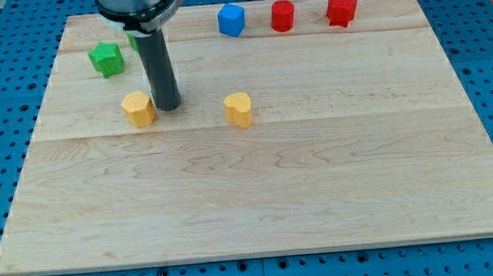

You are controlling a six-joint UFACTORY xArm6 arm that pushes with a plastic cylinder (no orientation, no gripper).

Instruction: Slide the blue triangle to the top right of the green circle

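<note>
Nearest on the tabletop [260, 199] sit two yellow blocks, left [138, 108] and right [238, 109]; my tip [170, 107] stands just right of the left yellow block, seemingly not touching it; there is no hand to spread or close, only the rod. The blue triangle does not show, likely hidden behind the rod. Up-left of the left yellow block lies a green star [106, 59]; the green circle [134, 43], directly above it, shows only as a sliver. Far up-right: blue cube [231, 20], two red blocks. Judged step: starting the push; next, drive the triangle up-view, past the circle's right. No writing readable.
</note>
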